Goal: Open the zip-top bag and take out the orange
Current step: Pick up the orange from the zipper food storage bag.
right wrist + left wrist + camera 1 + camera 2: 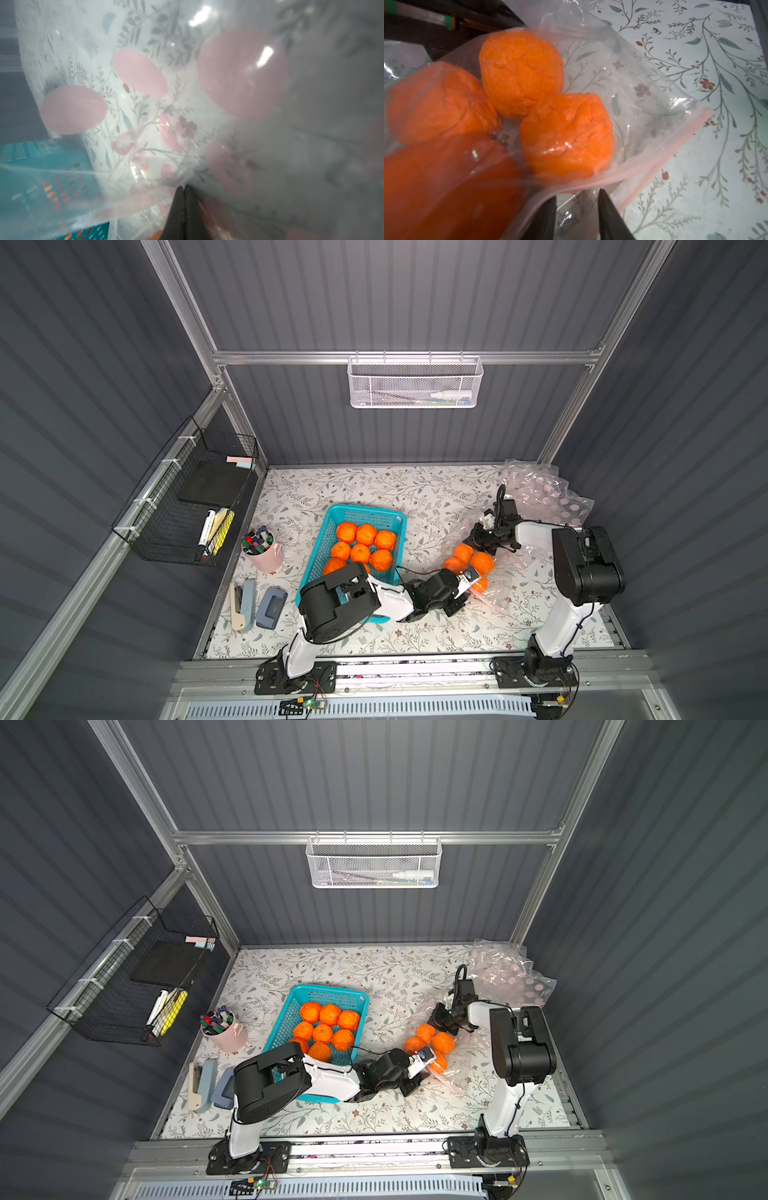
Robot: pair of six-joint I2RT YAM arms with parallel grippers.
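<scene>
I record the right gripper (184,188) pinched shut on the film of the zip-top bag (496,593), the left gripper (577,194) parted astride its pink zip edge (675,151) and clamping nothing, four oranges (521,74) inside, and the bag lying near the teal basket (365,512) with bare mat (436,635) toward the front edge.

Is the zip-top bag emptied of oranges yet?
No, the left wrist view shows four oranges lying inside the clear zip-top bag.
</scene>
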